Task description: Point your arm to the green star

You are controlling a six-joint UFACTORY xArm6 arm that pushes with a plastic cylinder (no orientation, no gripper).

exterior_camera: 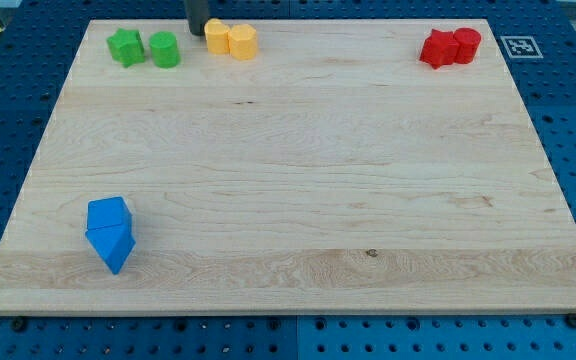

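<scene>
The green star (125, 46) lies near the top left corner of the wooden board (298, 170). A green cylinder (164, 49) stands just to its right. My tip (196, 32) is at the board's top edge, between the green cylinder and a yellow block (216, 37). It is a short way to the right of the green star and touches neither green block.
A second yellow block (242, 41) touches the first one on its right. Two red blocks (437, 47) (465, 44) sit together at the top right. Two blue blocks (108, 215) (112, 245) sit together at the bottom left. A marker tag (517, 46) lies off the board's top right corner.
</scene>
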